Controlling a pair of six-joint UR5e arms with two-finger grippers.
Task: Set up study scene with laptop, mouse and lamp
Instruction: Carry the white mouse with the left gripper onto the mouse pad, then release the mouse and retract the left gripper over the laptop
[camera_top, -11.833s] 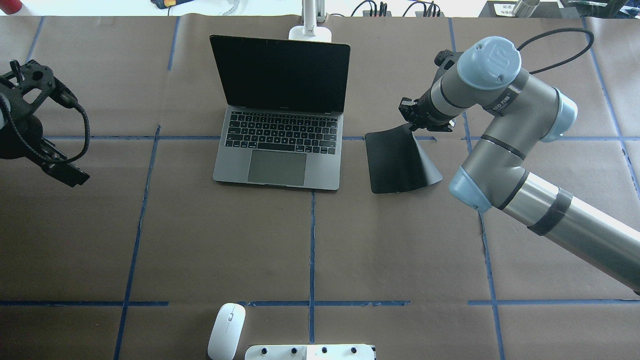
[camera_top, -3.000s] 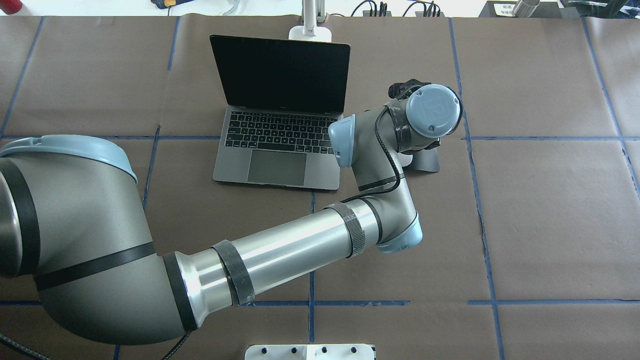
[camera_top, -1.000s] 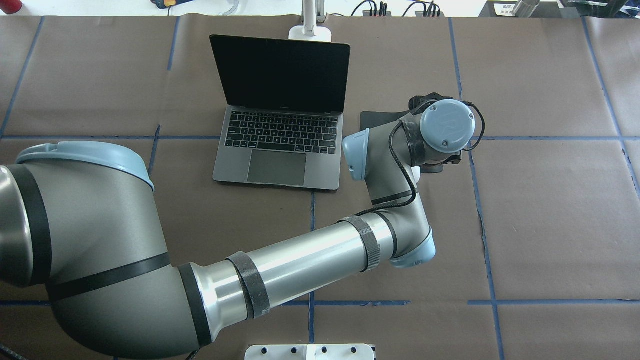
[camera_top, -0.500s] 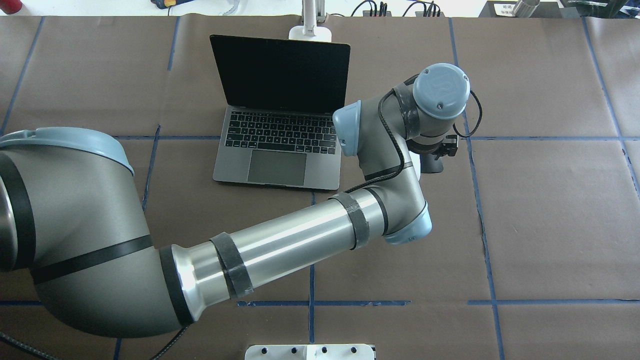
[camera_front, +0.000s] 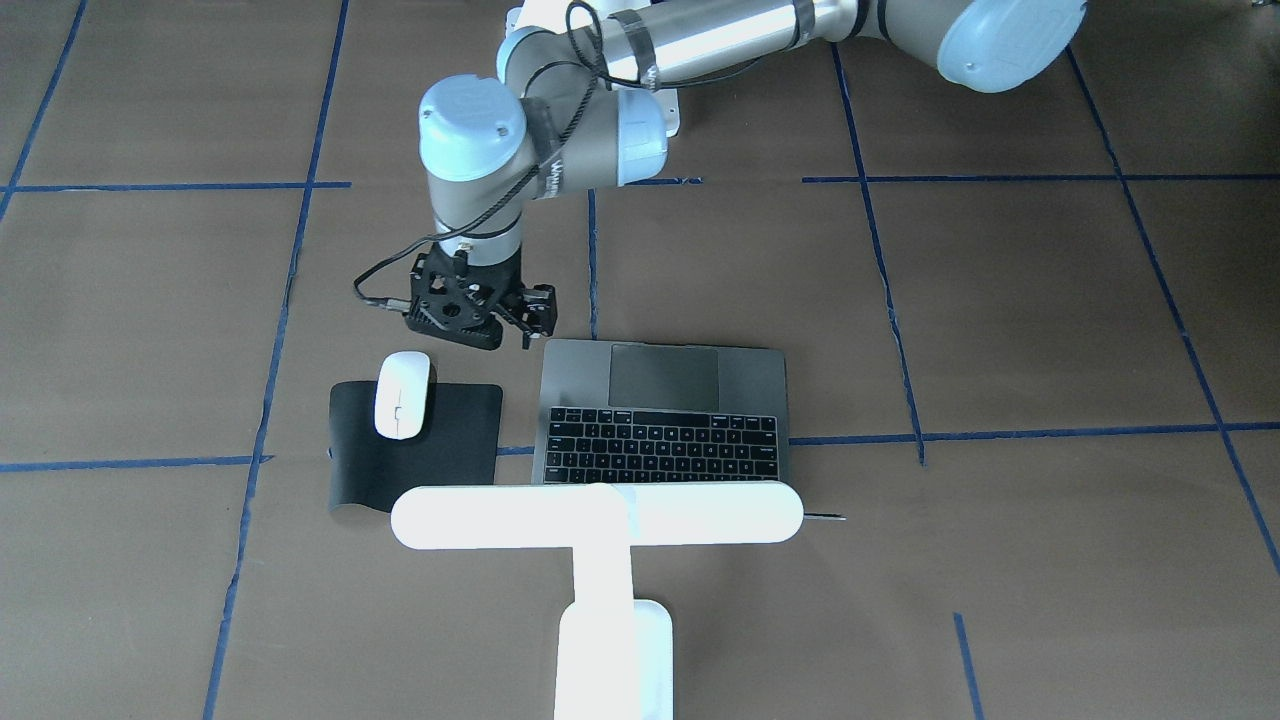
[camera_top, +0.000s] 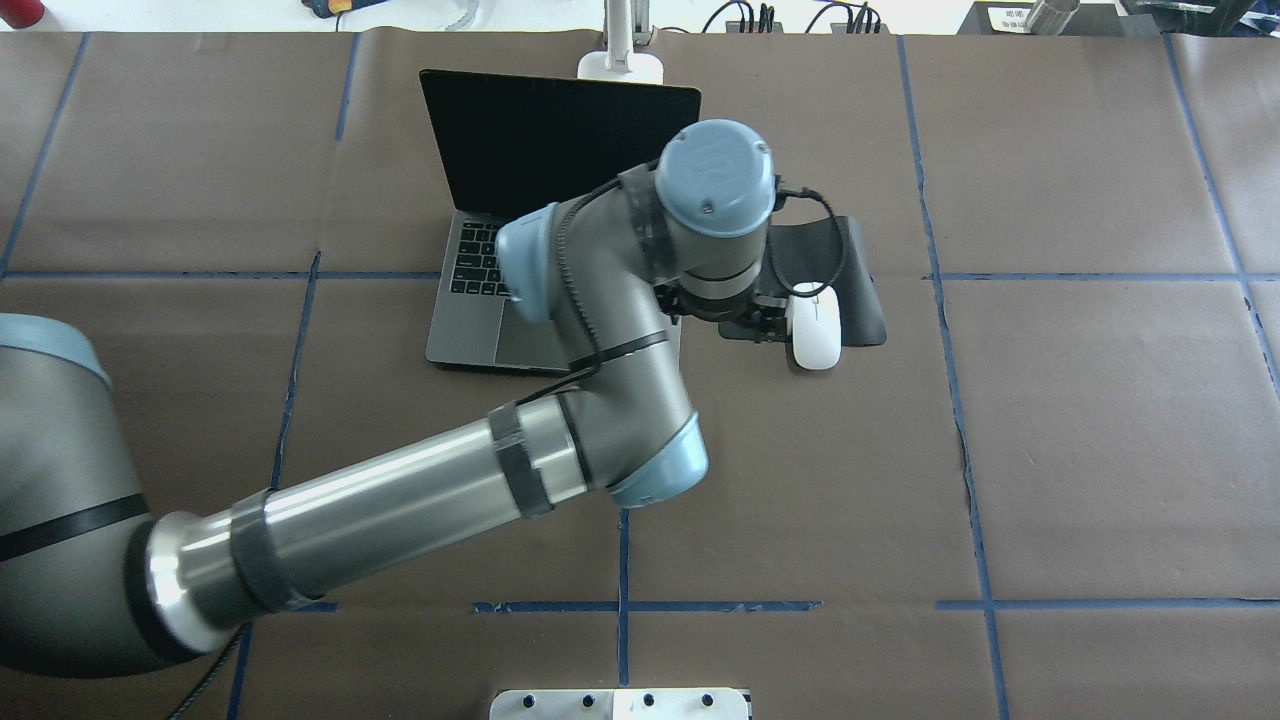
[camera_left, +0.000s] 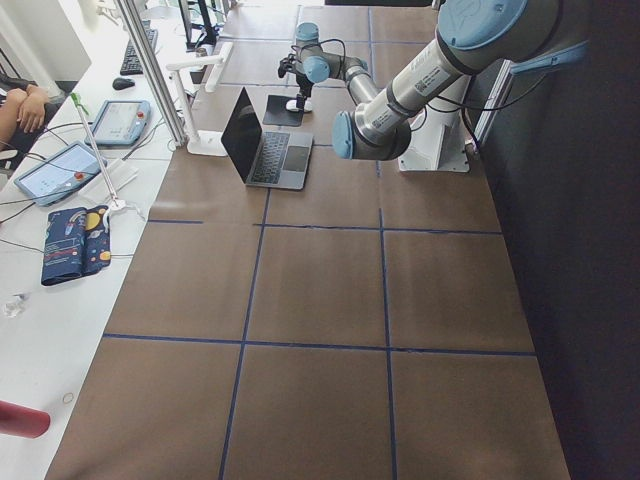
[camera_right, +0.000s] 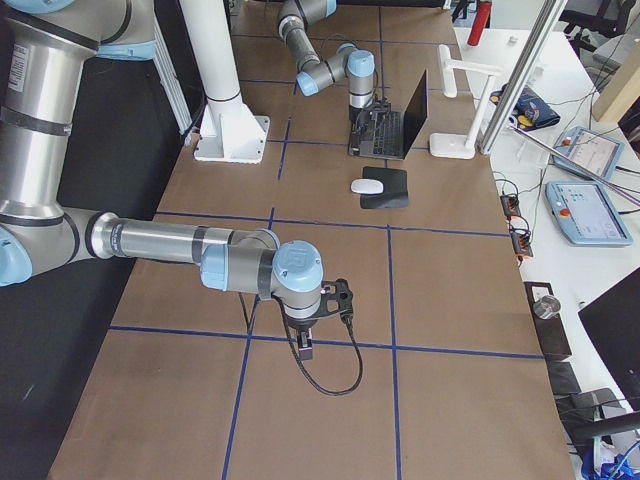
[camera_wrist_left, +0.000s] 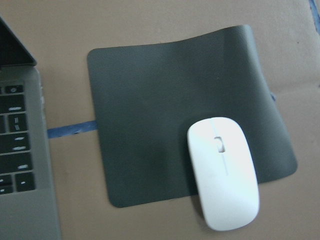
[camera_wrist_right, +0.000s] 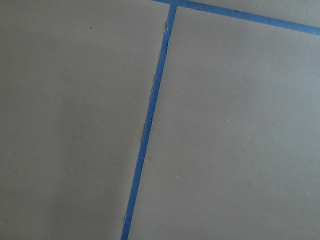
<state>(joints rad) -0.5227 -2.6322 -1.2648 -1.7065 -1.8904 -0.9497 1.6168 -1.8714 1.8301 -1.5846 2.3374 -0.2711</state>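
Mouse (camera_front: 402, 395): lies free on black mat (camera_front: 450, 450), at mat's robot-side edge, tail end overhanging onto counter (camera_front: 1000, 300). Mat sits just beside laptop (camera_front: 665, 375), which is open. Lamp (camera_front: 600, 515) stands behind the screen, bar head over it.

Left end effector (camera_front: 505, 330): hovers near mouse on robot's side, carrying nothing; whether jaws are apart or together, cannot tell. Right end effector (camera_right: 305, 345): well apart from all items, over bare counter; spread of jaws cannot be told.

Handling, est.: mouse light, rigid, glossy shell, so likely slippery. Domed top gives poor purchase. Recommend hold across the two long sides at mid-body, low down. Mat thin and flexible, may shift if mouse is nudged.

Status, est.: all three items look placed. Only mouse overhang might need correcting.
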